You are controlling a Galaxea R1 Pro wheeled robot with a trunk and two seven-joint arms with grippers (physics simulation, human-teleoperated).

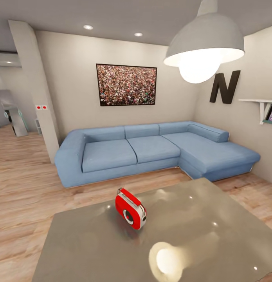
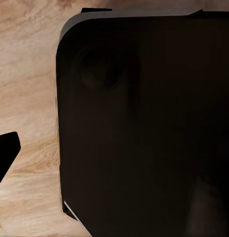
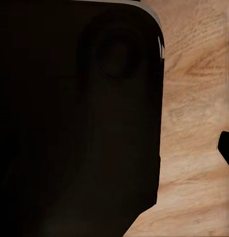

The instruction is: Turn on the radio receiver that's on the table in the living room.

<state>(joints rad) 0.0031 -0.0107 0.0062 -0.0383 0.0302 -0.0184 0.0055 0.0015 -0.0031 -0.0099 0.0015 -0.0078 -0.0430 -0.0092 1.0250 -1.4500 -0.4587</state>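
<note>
The radio receiver stands upright on the table, near its far edge and left of the middle. It is bright red with a white-grey band round its edge, and its round dial faces left and towards me. The table's glossy grey top mirrors the ceiling lamp. In the left wrist view a black tip juts in at the edge over plank floor, beside a large dark rounded body. The right wrist view has a similar black tip and dark body. Neither view reveals how the jaws stand.
A light blue sectional sofa lines the far wall under a framed crowd picture. A large pendant lamp hangs at the upper right. Light wood floor runs between sofa and table and off to the left, past a pillar.
</note>
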